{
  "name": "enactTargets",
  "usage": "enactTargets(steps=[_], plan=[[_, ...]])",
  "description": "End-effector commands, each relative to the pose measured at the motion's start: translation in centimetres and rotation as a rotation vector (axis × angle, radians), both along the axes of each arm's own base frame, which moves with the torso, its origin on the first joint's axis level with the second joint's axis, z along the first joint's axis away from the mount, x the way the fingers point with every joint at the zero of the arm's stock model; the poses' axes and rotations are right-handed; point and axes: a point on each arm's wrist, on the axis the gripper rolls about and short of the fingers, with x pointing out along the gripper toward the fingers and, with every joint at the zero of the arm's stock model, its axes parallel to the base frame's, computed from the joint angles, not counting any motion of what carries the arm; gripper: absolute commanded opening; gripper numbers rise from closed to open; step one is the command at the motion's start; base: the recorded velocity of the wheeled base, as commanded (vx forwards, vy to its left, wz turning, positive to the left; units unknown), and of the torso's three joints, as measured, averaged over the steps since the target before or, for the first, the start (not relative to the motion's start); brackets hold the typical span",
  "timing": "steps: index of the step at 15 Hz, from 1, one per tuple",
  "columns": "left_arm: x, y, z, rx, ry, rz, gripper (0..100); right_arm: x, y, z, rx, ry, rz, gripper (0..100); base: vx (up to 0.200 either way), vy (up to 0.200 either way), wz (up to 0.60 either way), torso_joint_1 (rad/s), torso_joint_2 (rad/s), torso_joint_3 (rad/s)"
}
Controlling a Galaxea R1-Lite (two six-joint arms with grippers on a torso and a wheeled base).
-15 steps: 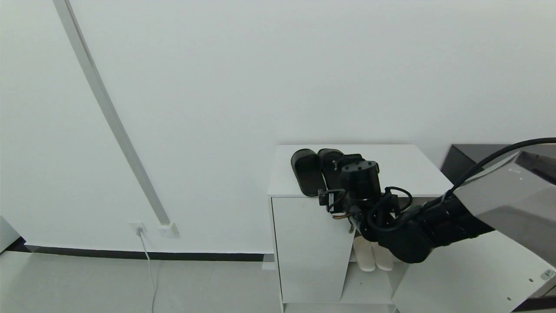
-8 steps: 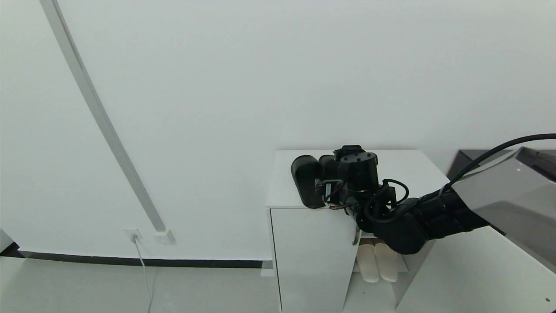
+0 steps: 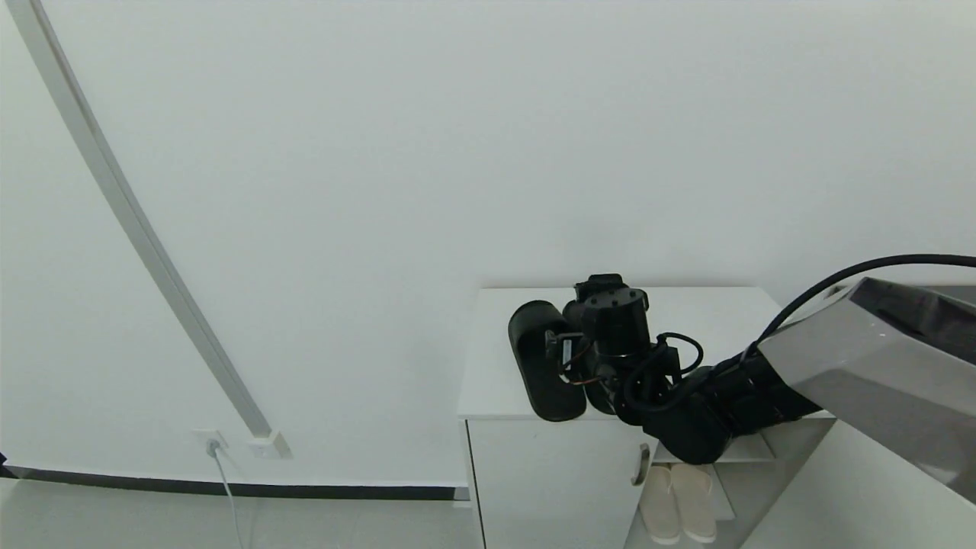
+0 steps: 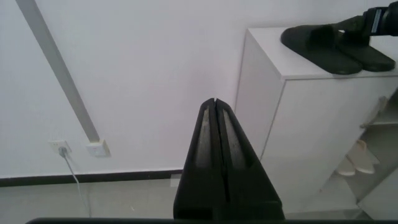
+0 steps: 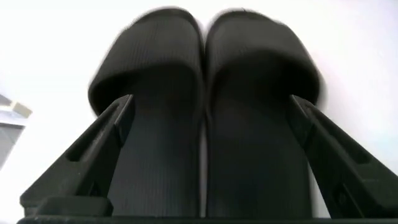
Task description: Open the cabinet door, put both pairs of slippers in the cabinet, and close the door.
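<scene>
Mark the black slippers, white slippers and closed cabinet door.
black slippers (image 3: 543, 374): head view, left slipper's middle.
white slippers (image 3: 659, 505): head view, left slipper's middle.
closed cabinet door (image 3: 549, 488): head view, front panel.

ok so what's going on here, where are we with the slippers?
The right gripper is at the black slippers on top of the cabinet, open and straddling the pair, which rests on the top. The white slippers already sit on a shelf inside, and the cabinet door stands open. The left gripper is shut, off to the cabinet's side, holding nothing.
</scene>
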Motion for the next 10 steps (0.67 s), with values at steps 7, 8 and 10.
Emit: enactTargets(steps=[7, 8, 10], plan=[[0.0, 0.0, 0.0, -0.001, 0.0, 0.0, 0, 1.6, 1.0, -3.6, -0.014, 0.024, 0.035, 100, 0.0, 0.0, 0.0, 0.0, 0.0, 0.0], [0.0, 0.0, 0.0, -0.001, 0.0, 0.0, 0, 2.1, 1.1, -3.8, -0.022, 0.015, 0.034, 100, 0.0, 0.0, 0.0, 0.0, 0.0, 0.0], [0.0, 0.0, 0.0, -0.001, 0.0, 0.0, 0, 3.4, 1.3, -4.2, -0.027, -0.016, 0.027, 100, 0.0, 0.0, 0.0, 0.0, 0.0, 0.0]])
